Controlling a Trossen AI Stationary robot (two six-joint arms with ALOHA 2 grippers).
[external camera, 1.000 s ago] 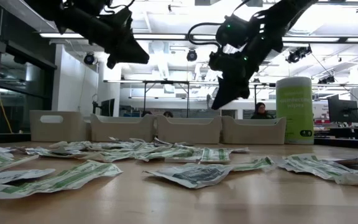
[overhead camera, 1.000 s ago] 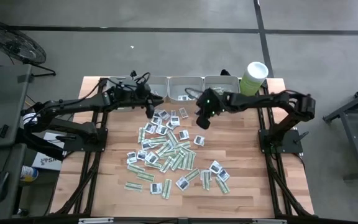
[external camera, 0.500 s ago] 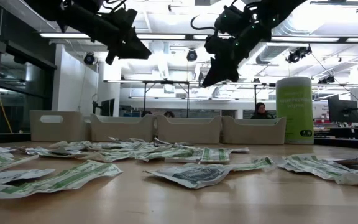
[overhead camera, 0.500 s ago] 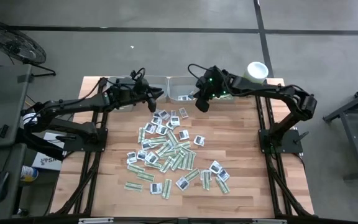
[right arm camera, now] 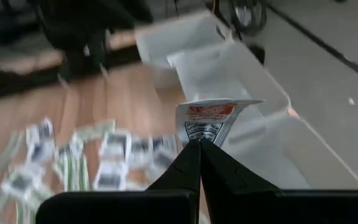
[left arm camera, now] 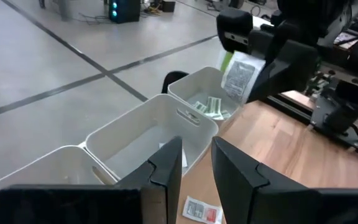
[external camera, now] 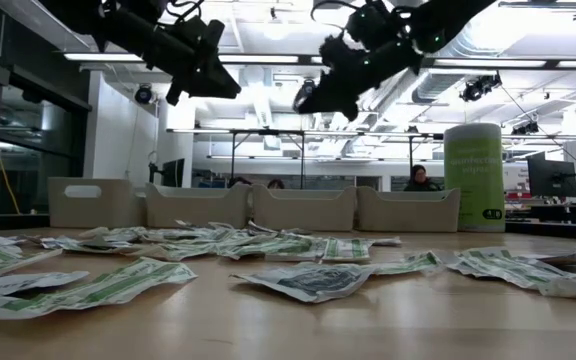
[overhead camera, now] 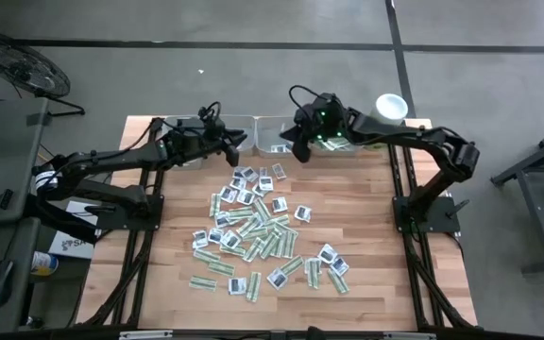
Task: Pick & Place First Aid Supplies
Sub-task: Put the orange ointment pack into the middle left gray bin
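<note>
Right gripper (overhead camera: 288, 149) pinches 1 white sachet (right arm camera: 207, 121) above tray (overhead camera: 274, 135), 12 o'clock; centre before release. Left gripper (overhead camera: 237, 142) narrow, empty.

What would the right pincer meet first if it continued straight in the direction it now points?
Probably a grey tray: the right pincer, shut on a white sachet, points toward the row of trays. Depth is unclear, so which tray is uncertain.
</note>
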